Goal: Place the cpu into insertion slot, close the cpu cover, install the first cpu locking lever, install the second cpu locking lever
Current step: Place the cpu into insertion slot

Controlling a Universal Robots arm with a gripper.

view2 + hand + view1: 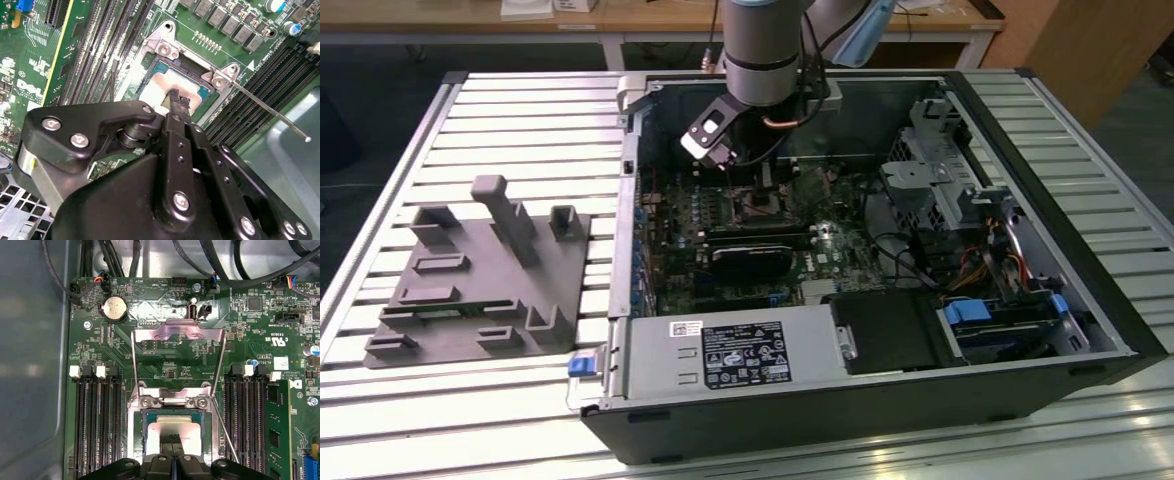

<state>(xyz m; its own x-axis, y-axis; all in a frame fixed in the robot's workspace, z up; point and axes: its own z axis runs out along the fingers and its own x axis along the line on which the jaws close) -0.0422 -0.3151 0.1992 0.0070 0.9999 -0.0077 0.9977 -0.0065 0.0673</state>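
Note:
The cpu lies flat in the insertion slot, silvery top up, in both wrist views. My gripper hangs just over the cpu's middle with its two black fingertips together and nothing between them. The cpu cover stands swung open beside the slot, and the green board shows through its opening. One thin locking lever sticks out free from a corner of the slot. In the exterior view the gripper reaches down into the open computer case above the slot.
Rows of black memory sockets flank the slot on both sides. Black cables run across the case's middle. A long black card and a drive cage lie inside the case. A grey fixture stands at the exterior view's left.

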